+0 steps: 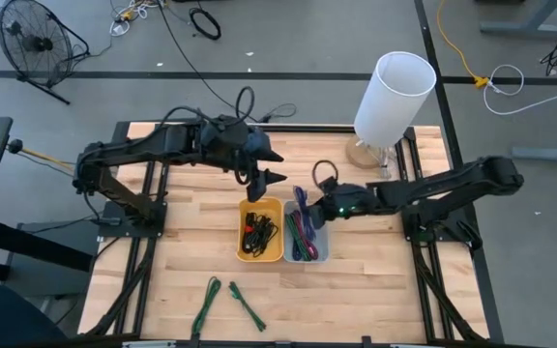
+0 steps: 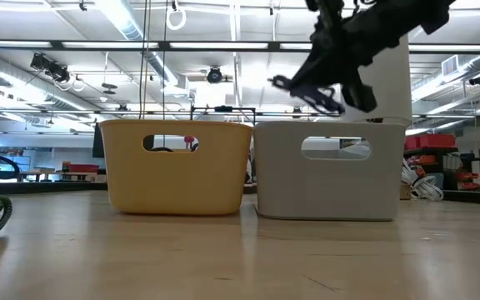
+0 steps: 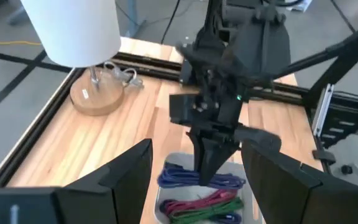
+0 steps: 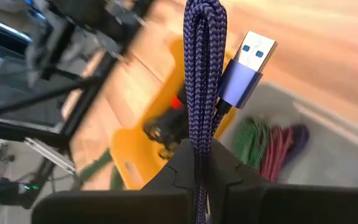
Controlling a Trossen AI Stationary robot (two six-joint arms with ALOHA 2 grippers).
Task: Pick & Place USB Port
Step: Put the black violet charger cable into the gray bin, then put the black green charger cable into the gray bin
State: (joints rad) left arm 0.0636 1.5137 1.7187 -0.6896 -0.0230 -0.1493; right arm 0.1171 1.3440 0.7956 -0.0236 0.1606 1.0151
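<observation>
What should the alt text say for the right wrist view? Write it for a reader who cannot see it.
The right tool is shut on a folded purple braided USB cable, its blue plug sticking up. Below, blurred, sit a yellow bin holding dark cables and a grey bin holding green, red and purple cables.

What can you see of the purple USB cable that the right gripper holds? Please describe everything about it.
The purple USB cable has a braided sleeve and is folded into a bundle of strands. Its plug has a purple metallic-looking shell, a silver tip and a blue insert. The right gripper is shut on the bundle, which stands up from the fingers. It hangs above the grey bin, near the yellow bin.
</observation>
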